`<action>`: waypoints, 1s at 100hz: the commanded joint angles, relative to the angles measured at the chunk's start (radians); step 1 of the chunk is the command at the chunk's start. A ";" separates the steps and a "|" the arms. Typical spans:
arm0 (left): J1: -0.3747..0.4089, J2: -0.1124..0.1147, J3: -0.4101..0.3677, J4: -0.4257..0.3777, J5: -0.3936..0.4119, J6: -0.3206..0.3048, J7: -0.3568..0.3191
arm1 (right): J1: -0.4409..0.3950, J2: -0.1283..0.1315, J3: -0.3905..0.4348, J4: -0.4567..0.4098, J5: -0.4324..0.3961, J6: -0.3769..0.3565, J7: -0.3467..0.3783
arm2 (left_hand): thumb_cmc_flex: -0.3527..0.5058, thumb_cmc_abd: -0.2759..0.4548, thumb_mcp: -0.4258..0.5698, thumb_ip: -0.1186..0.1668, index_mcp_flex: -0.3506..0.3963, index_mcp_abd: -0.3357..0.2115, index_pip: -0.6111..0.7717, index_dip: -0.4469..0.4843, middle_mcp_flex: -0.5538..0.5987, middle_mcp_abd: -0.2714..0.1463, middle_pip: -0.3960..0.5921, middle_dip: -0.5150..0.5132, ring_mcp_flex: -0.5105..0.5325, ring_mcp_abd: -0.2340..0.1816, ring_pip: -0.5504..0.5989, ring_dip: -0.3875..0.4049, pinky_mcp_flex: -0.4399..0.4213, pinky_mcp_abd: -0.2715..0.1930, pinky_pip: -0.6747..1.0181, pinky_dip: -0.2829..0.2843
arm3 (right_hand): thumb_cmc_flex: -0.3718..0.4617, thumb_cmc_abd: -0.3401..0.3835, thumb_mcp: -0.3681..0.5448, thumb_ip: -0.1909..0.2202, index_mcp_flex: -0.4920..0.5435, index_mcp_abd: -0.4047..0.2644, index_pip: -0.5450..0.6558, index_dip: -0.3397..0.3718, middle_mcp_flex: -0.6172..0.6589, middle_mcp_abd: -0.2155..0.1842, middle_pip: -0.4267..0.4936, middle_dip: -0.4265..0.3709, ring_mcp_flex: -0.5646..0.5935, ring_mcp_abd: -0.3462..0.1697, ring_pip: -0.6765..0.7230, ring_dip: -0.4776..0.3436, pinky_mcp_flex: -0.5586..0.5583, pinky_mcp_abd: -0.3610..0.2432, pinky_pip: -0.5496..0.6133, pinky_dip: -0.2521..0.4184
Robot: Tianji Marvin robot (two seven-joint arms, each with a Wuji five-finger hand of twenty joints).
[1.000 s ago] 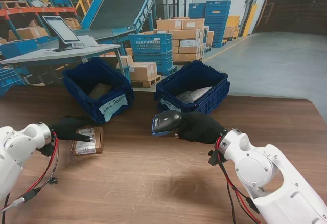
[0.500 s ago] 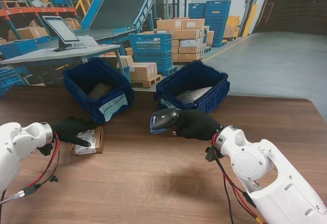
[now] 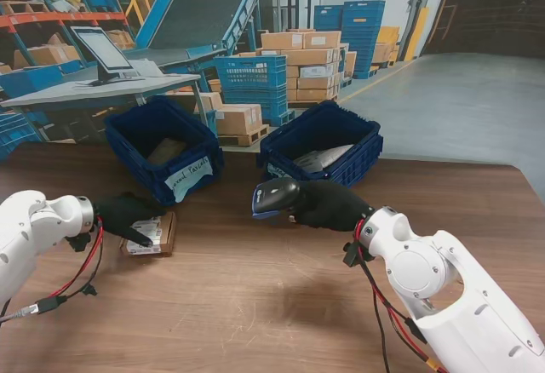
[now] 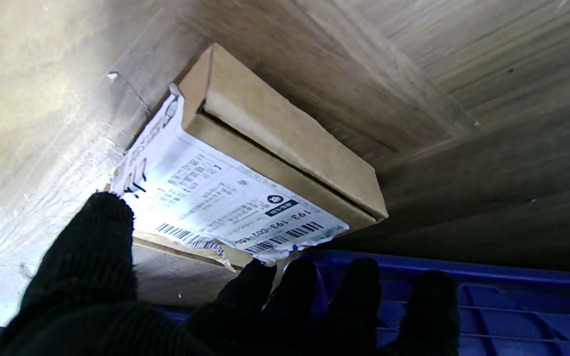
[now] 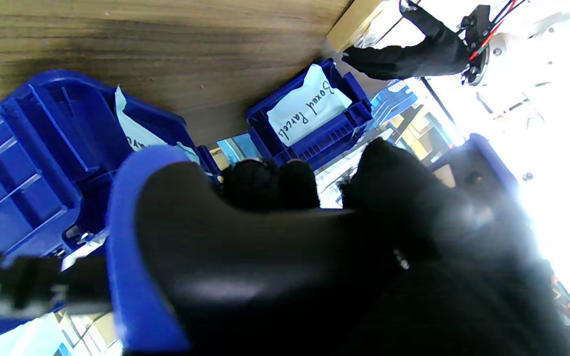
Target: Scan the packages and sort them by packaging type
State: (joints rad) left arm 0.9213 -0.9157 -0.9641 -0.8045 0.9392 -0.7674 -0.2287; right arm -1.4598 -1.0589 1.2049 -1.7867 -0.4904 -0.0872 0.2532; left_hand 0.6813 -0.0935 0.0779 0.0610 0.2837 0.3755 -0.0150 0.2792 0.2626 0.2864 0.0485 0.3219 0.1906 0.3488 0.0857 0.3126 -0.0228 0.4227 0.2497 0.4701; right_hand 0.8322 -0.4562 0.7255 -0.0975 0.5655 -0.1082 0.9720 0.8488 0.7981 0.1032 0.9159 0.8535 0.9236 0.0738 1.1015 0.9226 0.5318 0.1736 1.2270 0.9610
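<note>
One box [image 3: 152, 234] on the near left, and our left hand [image 3: 128, 216] has slid further over its label with fingers spread, not gripping yet, while the right hand [image 3: 328, 205] stays wrapped around the scanner [image 3: 274, 197], so scanning's close.

Matt cardboard box [image 3: 152, 233], woodgrain table [image 3: 255, 305]

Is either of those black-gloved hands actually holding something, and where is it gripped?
The right hand grips the scanner by its handle. The left hand only rests its fingertips on the cardboard box, without lifting it.
</note>
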 commanded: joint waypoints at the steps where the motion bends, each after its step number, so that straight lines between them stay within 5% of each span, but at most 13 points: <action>1: -0.008 -0.014 0.021 -0.001 -0.009 -0.002 -0.021 | -0.009 -0.006 0.004 -0.010 0.001 0.004 0.013 | 0.008 -0.005 0.019 -0.016 0.012 -0.088 0.048 0.007 -0.026 -0.003 -0.009 0.011 -0.034 -0.032 -0.006 -0.008 -0.017 -0.008 -0.020 0.003 | 0.107 0.089 0.086 -0.010 0.064 -0.064 0.027 0.015 0.012 0.022 -0.004 0.005 0.003 0.002 0.003 -0.004 0.001 -0.001 0.007 0.006; 64: -0.160 -0.061 0.311 0.064 -0.107 0.024 0.081 | -0.043 -0.007 0.040 -0.020 0.014 -0.002 0.006 | 0.015 0.004 0.013 -0.016 0.008 -0.089 0.050 0.008 -0.022 -0.009 -0.008 0.011 -0.029 -0.042 -0.005 -0.010 -0.017 -0.017 -0.010 -0.003 | 0.106 0.089 0.086 -0.010 0.063 -0.066 0.026 0.014 0.013 0.022 -0.004 0.005 0.003 0.001 0.003 -0.004 0.002 0.001 0.008 0.006; 89: -0.171 -0.085 0.348 0.083 -0.164 0.061 0.092 | -0.053 -0.006 0.051 -0.024 0.019 0.000 0.009 | 0.020 0.006 0.010 -0.016 0.008 -0.090 0.050 0.008 -0.022 -0.010 -0.008 0.012 -0.030 -0.042 -0.004 -0.010 -0.020 -0.017 -0.008 -0.006 | 0.106 0.089 0.087 -0.009 0.064 -0.065 0.026 0.013 0.012 0.023 -0.005 0.004 0.003 0.002 0.004 -0.004 0.001 0.000 0.008 0.006; 100: -0.151 -0.082 0.306 0.053 -0.155 0.075 0.077 | -0.053 -0.006 0.052 -0.026 0.019 0.000 0.011 | 0.021 0.009 0.008 -0.015 0.006 -0.091 0.050 0.008 -0.024 -0.010 -0.008 0.012 -0.032 -0.043 -0.005 -0.010 -0.020 -0.018 -0.007 -0.007 | 0.106 0.089 0.087 -0.009 0.064 -0.065 0.027 0.013 0.013 0.023 -0.004 0.004 0.003 0.001 0.004 -0.004 0.001 0.001 0.008 0.007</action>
State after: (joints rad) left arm 0.7557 -0.9917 -0.6245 -0.7148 0.7776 -0.7005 -0.1245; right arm -1.5071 -1.0596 1.2559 -1.8005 -0.4712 -0.0885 0.2503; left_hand 0.6960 -0.0935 0.0780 0.0610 0.3040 0.3032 0.0358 0.2928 0.2626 0.2852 0.0485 0.3225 0.1910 0.3188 0.1004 0.3127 -0.0205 0.4183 0.2764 0.4775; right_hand 0.8324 -0.4562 0.7255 -0.0975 0.5655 -0.1081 0.9720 0.8488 0.7981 0.1032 0.9159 0.8535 0.9236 0.0738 1.1015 0.9226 0.5303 0.1736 1.2270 0.9609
